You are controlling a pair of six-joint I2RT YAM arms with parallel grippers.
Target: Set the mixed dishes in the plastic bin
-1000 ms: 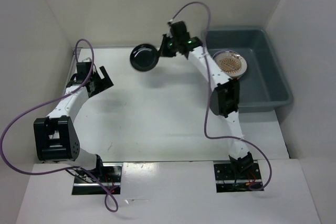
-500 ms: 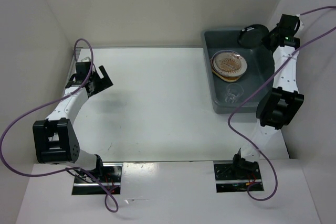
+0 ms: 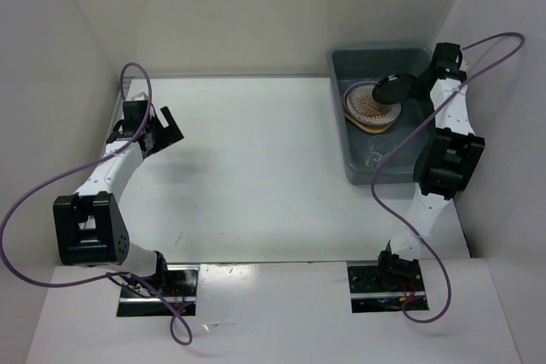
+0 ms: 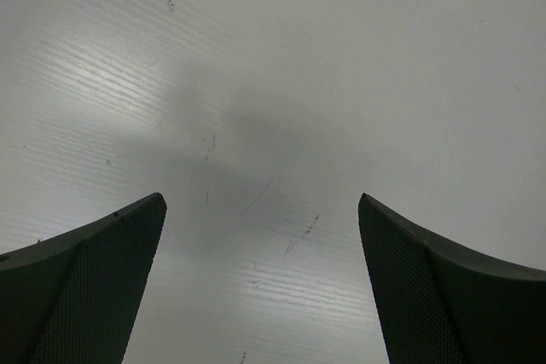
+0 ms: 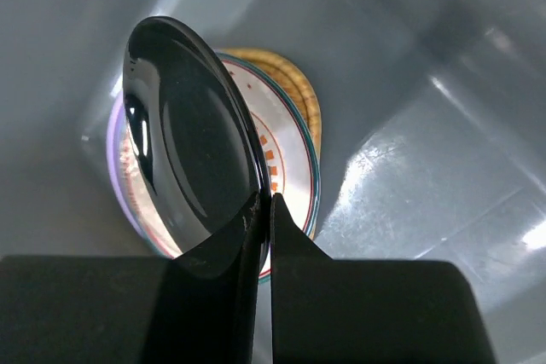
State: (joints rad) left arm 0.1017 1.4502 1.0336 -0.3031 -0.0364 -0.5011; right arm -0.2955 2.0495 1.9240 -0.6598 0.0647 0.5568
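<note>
We found the plastic bin [image 3: 375, 61] at the far right of the table [image 3: 256, 168], holding the stacked plates [image 3: 367, 110] and a clear glass cup [image 3: 378, 153]. Above the stack, the right gripper [image 5: 264, 210] pinched the small black dish [image 5: 188, 134] by its rim. The left gripper [image 4: 263, 210] hung spread above the table.

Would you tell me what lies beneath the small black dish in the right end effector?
A white sunburst plate stacked on a tan plate, with a lavender plate peeking out at the side. The black dish hides much of the stack.
</note>
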